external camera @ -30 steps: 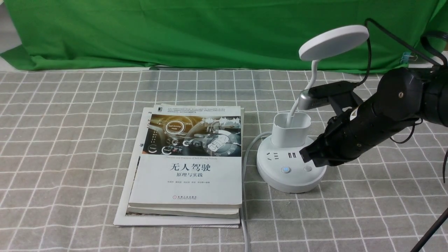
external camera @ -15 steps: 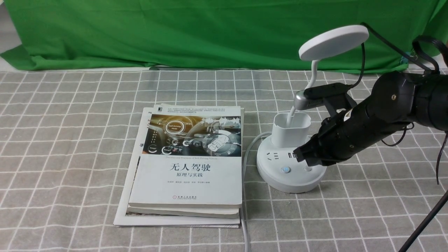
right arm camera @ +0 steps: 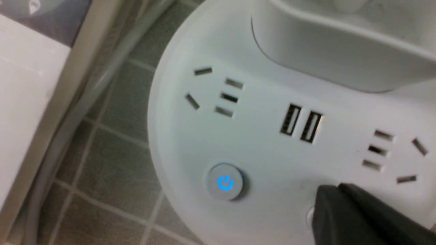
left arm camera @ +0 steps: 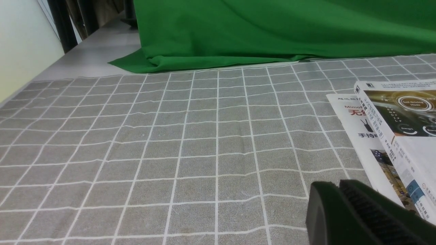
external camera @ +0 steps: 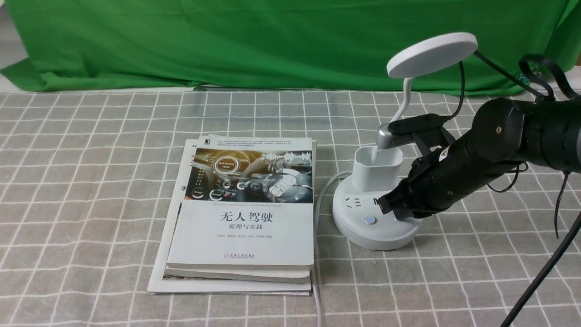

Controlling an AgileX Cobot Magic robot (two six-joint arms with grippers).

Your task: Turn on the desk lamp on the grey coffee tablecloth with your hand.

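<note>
The lamp [external camera: 377, 172] stands on the cloth [external camera: 91, 181] just right of the books – the right gripper [external camera: 391, 206], closed into one blunt tip, is at its base beside the lit button [right arm camera: 224, 183], likely to press the switch

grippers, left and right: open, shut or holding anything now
Left gripper: fingers shut, holding nothing.
Right gripper: fingers shut, holding nothing, tip over the base of the desk lamp.
</note>
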